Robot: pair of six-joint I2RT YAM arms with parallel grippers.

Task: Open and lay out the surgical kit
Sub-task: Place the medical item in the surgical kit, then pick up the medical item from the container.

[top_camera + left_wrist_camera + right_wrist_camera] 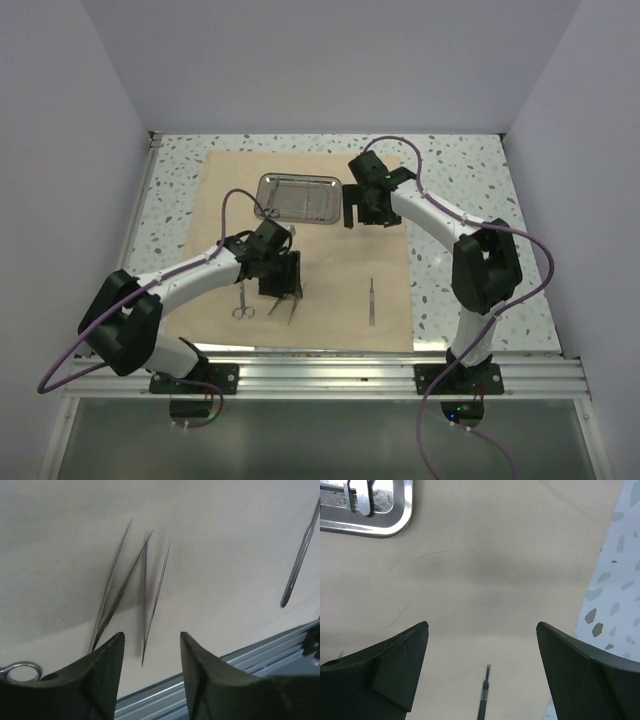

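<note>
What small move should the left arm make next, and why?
Probably lift the left claw straight up and clear. It stands open, holding nothing, and the tweezers lie loose on the beige cloth just beyond its tips, so that placing looks done.

A white worktop (pixel 470 170) flecked with grey and dark specks lies inside plain pale walls (pixel 330 60) on its left, far and right sides. A ribbed aluminium rail (pixel 330 370) runs along its near edge, with a grey panel (pixel 300 440) just beyond it.
</note>
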